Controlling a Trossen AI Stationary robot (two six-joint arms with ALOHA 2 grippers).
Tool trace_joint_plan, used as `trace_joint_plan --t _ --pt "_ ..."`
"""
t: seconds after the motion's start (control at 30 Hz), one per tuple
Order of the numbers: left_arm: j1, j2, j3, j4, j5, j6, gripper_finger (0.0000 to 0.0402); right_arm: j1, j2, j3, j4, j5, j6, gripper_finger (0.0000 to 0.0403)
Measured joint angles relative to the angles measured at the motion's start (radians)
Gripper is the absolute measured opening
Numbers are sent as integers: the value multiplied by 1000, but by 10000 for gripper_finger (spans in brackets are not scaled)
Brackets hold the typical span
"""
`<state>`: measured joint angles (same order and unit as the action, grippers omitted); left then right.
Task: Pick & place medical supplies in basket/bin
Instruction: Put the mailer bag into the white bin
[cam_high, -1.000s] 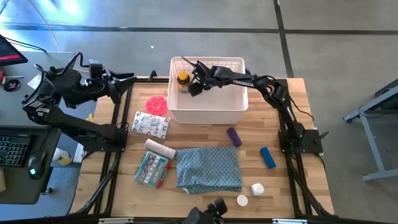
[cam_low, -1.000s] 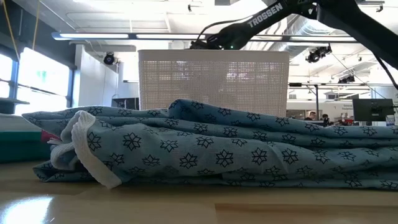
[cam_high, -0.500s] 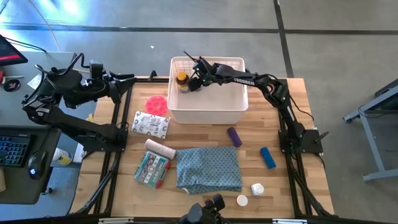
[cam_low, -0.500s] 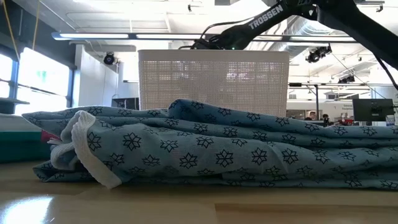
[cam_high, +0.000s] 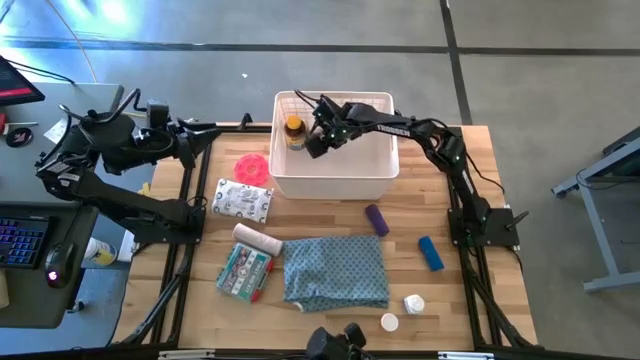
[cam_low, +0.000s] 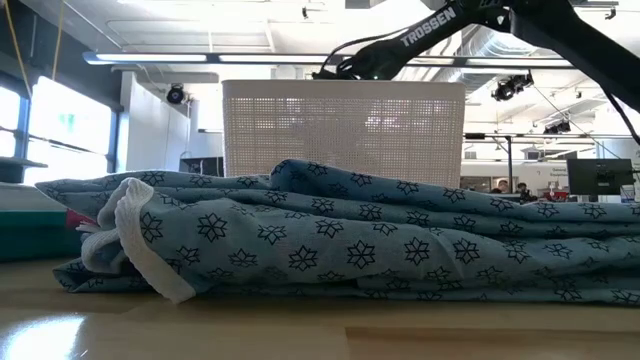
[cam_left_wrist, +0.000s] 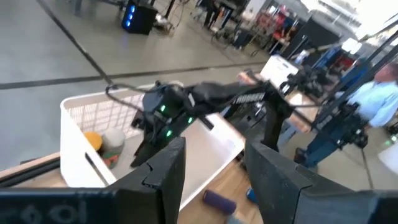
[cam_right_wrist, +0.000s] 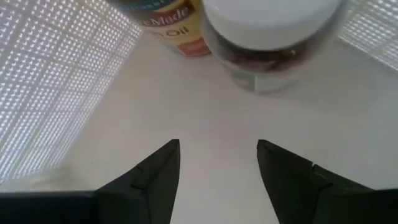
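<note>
The right gripper (cam_high: 312, 140) is hanging over the white basket (cam_high: 330, 183) near the top middle of the high view, right next to the amber yellow-capped bottle (cam_high: 293, 131), which stands in the basket's left end. Its fingers (cam_right_wrist: 155, 177) are spread apart with nothing between them, just the bare basket floor. In the right wrist view a second bottle with a white cap (cam_right_wrist: 273, 37) sits beside the amber one, both apart from the fingers.

The left gripper (cam_high: 212, 128) waits off the table's upper left edge, pointing toward the basket. In the left wrist view its fingers (cam_left_wrist: 165, 171) stand apart and are empty.

Everything else is still out on the table in the high view:
- pink-red disc (cam_high: 252, 165) just left of the basket
- printed packet (cam_high: 243, 201) below it
- white bandage roll (cam_high: 258, 239) and a second packet (cam_high: 244, 272) lower left
- blue-grey patterned cloth (cam_high: 335, 271) in the lower middle
- purple tube (cam_high: 376, 219) just below the basket, blue tube (cam_high: 430, 253) to its lower right
- two small white pill bottles (cam_high: 413, 303) near the bottom edge

The low view is mostly cloth, with the basket's latticed wall behind it. A person in a light blue shirt (cam_left_wrist: 373, 99) stands in the room beyond.
</note>
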<state>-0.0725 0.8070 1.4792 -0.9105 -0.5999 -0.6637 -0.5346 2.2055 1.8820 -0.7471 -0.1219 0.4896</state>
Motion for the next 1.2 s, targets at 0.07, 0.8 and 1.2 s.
trace_joint_plan --t 0.07,0.8,1.2 --pt "0 0 0 -23 15 -7 200 -2 -20 0 -7 0 0 204" --pt "0 25 0 -455 70 -172 200 14 -396 2 12 -57 125 204" --pt "0 68 -22 -661 173 -212 200 197 -473 2 24 -46 209 204"
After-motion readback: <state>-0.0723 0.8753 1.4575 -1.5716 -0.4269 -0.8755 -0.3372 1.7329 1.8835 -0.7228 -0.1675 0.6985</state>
